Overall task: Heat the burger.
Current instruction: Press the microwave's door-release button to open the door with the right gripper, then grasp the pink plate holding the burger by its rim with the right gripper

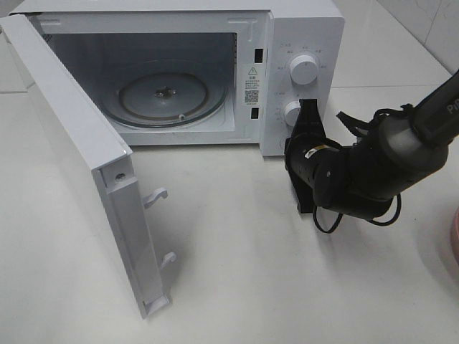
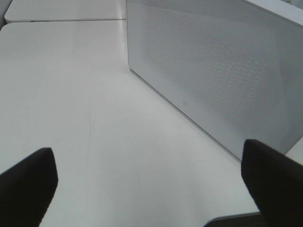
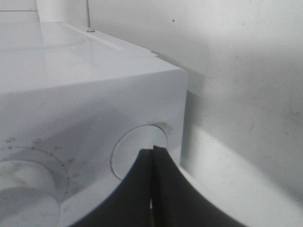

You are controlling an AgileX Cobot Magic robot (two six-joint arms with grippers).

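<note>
The burger is not in view. The white microwave [image 1: 305, 29] stands at the back with its door [image 1: 64, 158] swung wide open to the left. Its glass turntable [image 1: 163, 94] is bare. My right gripper [image 1: 310, 107] is shut on nothing, its tips right by the lower knob [image 1: 292, 112] of the control panel, below the upper knob [image 1: 303, 69]. The right wrist view shows its closed fingers [image 3: 142, 189] in front of the panel's corner. My left gripper [image 2: 149, 151] is open and empty, high over the table beside the door's meshed outer face [image 2: 218, 71].
A pink plate's edge [image 1: 455, 244] shows at the far right of the table. The open door reaches forward to the table's front left, with two latch hooks [image 1: 156, 195] sticking out. The white tabletop [image 1: 251, 272] lies in front of the microwave.
</note>
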